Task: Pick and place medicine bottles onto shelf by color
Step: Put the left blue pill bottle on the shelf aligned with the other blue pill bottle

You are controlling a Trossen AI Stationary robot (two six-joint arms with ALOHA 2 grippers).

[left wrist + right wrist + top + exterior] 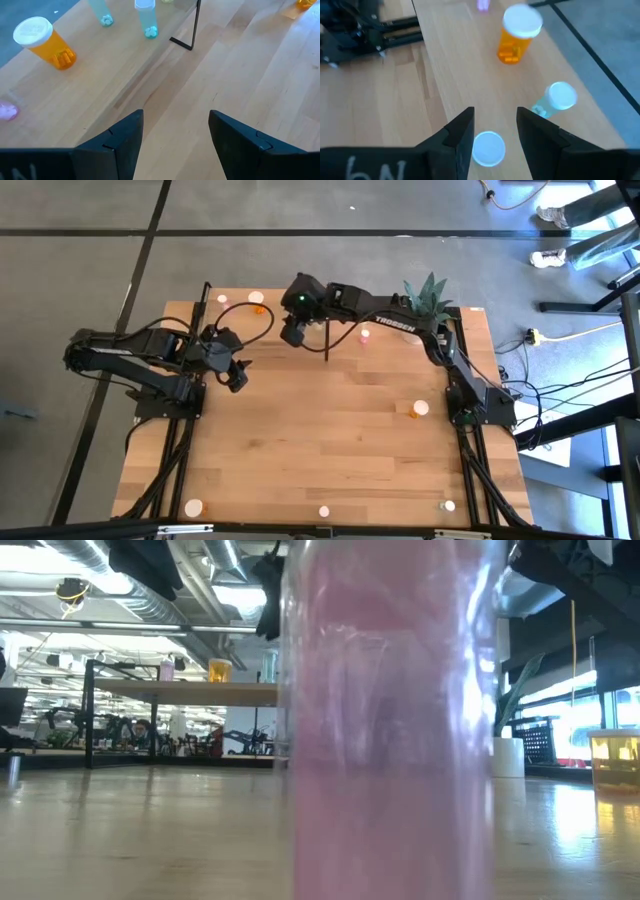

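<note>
From above, the right gripper (293, 332) hangs over the shelf (240, 315) at the table's far edge; the left gripper (238, 375) waits nearby. Bottles (420, 409) lie scattered. Low down, a pink bottle (388, 720) fills the frame. The left gripper's fingers (125, 142) stand apart, empty. The right's jaws straddle a white-capped bottle (488, 148), contact unclear; an orange bottle (516, 37) stands beyond.

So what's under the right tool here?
Between the open fingers of the right tool a white-capped bottle stands on the shelf. Its body is hidden under its cap. An orange bottle stands beyond.
</note>
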